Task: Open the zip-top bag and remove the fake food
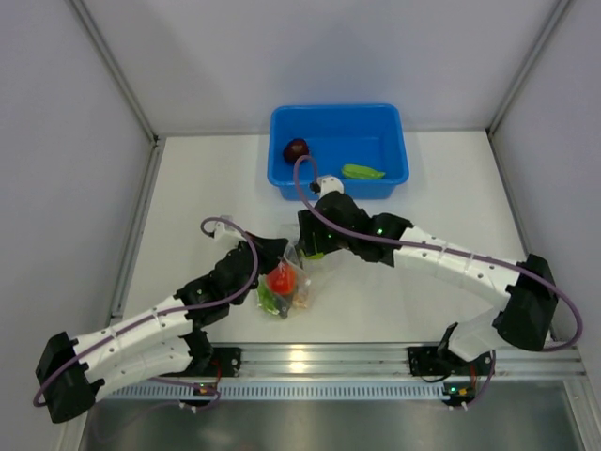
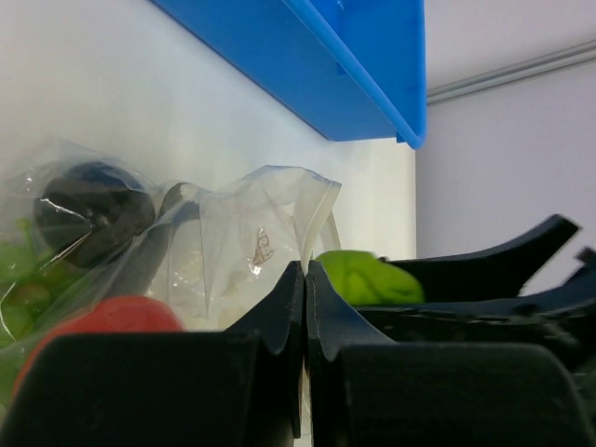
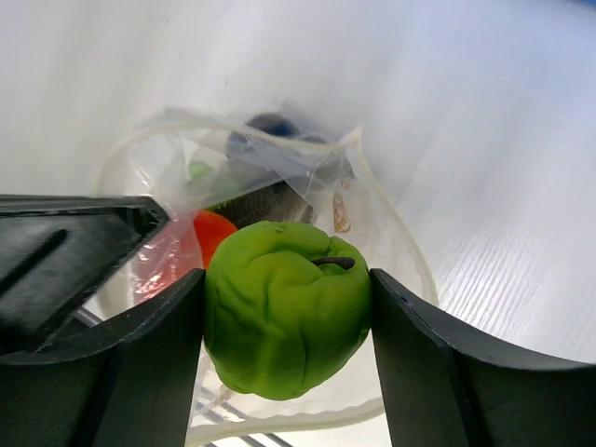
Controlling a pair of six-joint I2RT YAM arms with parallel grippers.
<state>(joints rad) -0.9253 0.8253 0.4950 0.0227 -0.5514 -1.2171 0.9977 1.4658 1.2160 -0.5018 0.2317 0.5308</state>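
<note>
1. Top view: the zip-top bag [image 1: 285, 289] hangs from the left gripper between both arms, with a red tomato [image 1: 280, 279] inside. A maroon ball [image 1: 296, 148] and a green pod [image 1: 362, 172] sit in the blue bin [image 1: 282, 183].
2. Left wrist: the left jaws are pressed together, pinching the bag's film edge.
3. Right wrist: the right jaws grip a lime-green piece [image 3: 284, 317] at the bag's open mouth.

2 arms angle inward — left gripper [image 2: 304, 279] pinching the bag [image 2: 270, 209], right gripper [image 3: 287, 307] clamped around a green ball [image 3: 279, 335].
</note>
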